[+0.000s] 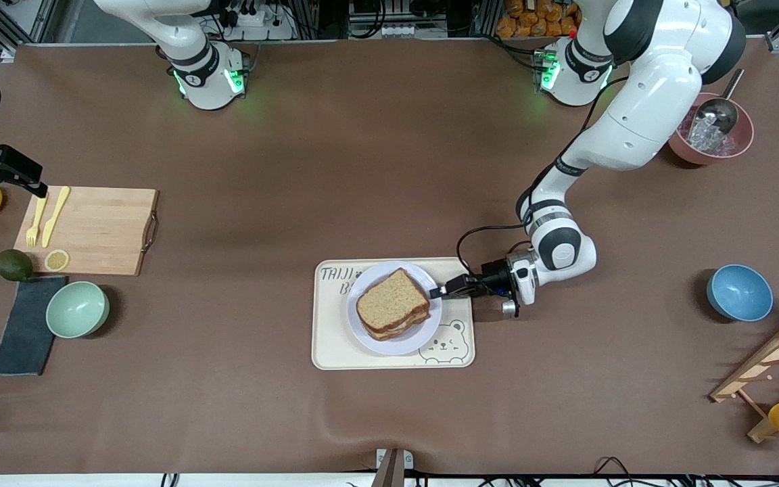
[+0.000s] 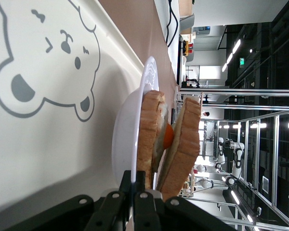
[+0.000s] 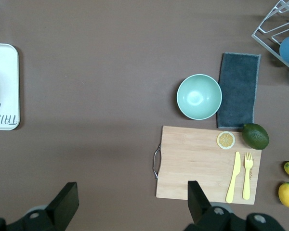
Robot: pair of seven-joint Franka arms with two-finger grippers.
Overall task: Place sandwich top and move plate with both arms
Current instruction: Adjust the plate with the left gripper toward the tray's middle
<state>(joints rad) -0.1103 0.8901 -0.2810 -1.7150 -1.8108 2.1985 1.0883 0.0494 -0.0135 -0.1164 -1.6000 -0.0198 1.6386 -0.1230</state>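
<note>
The left gripper is clenched on the rim of the small round lavender-grey plate on the cream bear tray, light-brown bread sandwich top stacked on it, while the right gripper waits wide open above the wooden cutting board.

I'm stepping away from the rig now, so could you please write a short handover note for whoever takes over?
Left gripper: shut on the rim of the plate, at the edge toward the left arm's end of the table.
Right gripper: open, holding nothing, waiting in the air above the cutting board at the right arm's end.
Things: the sandwich top lies on the egg sandwich on the plate, which sits on the bear tray.
Done: top slice placed; left grip on the plate.
Left: finish moving the plate with the left gripper, then let go of it.
</note>
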